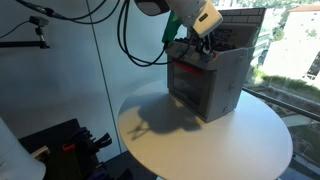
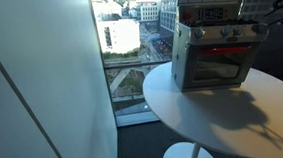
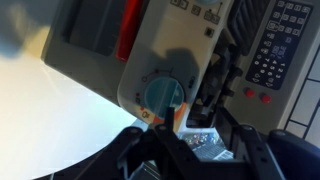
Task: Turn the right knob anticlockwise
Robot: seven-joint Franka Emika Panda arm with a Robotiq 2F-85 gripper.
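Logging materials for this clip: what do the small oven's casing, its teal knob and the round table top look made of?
The small oven has a grey matte casing with moulded edges. It is probably plastic, though painted metal is possible. The teal knob is smooth and evenly coloured, so likely plastic. The round table has a white, smooth top with a soft sheen, likely laminate or painted board.

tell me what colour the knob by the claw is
Teal blue. The knob sits on a pale grey panel; it shows best in the wrist view.
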